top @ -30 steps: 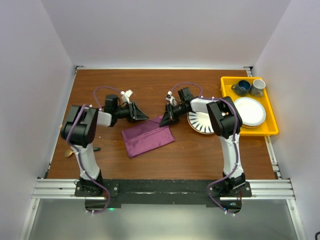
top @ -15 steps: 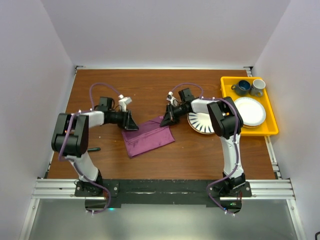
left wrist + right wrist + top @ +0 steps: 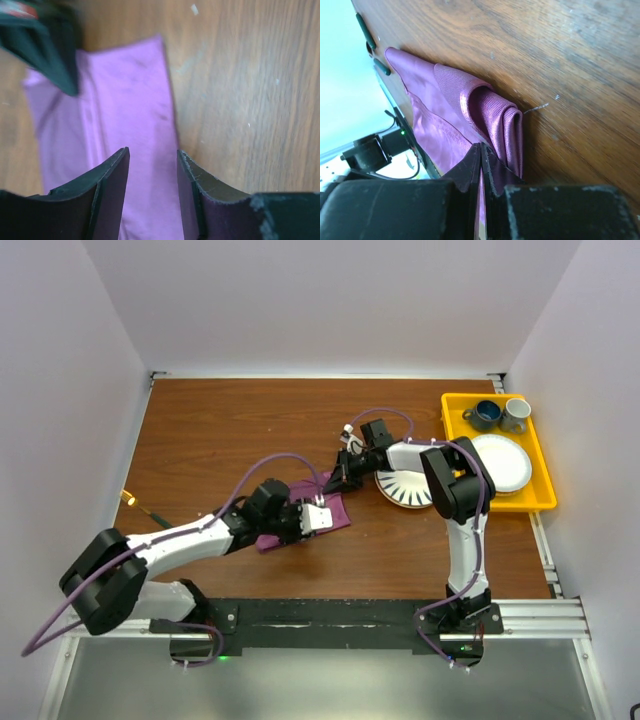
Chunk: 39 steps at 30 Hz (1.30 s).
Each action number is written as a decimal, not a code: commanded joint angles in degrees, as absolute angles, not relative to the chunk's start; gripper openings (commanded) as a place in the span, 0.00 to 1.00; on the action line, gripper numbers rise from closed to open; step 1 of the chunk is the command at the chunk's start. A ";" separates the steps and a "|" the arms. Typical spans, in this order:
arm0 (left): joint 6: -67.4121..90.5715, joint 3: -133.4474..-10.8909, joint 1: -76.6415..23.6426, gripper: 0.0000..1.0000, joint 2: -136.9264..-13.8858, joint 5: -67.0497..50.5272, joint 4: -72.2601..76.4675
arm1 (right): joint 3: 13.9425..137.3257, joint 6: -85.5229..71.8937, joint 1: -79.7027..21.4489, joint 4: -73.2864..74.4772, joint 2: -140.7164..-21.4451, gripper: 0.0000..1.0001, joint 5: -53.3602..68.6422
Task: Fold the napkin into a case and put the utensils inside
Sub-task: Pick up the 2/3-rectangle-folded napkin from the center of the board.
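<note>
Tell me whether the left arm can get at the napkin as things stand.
Probably yes: the left jaws stand open over the napkin, nothing between; the right jaws pinch only its far corner.

Brown wooden table (image 3: 230, 420), plain white walls (image 3: 330, 300), even light

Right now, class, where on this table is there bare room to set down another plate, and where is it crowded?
Bare: the wide far strip of table behind the napkin, up to the far edge. Crowded: the middle, around napkin and striped plate, and the full yellow tray.
</note>
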<state>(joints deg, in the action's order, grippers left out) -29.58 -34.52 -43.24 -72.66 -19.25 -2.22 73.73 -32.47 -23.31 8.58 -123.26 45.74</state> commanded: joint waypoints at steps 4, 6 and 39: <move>-35.33 -32.79 -50.53 0.47 -76.99 -7.57 4.38 | 71.19 -30.15 -23.12 10.63 -124.01 0.04 31.56; -35.77 -32.78 -52.12 0.46 -78.92 -6.07 4.92 | 70.84 -30.15 -23.03 10.46 -123.84 0.04 31.55; -30.41 -51.84 -35.96 0.00 -85.16 -28.64 -15.11 | 70.40 -22.06 -24.35 13.18 -123.13 0.01 31.29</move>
<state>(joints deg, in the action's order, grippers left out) -32.03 -45.63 -39.33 -82.96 -19.22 -10.90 72.12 -27.55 -24.10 7.81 -120.95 42.35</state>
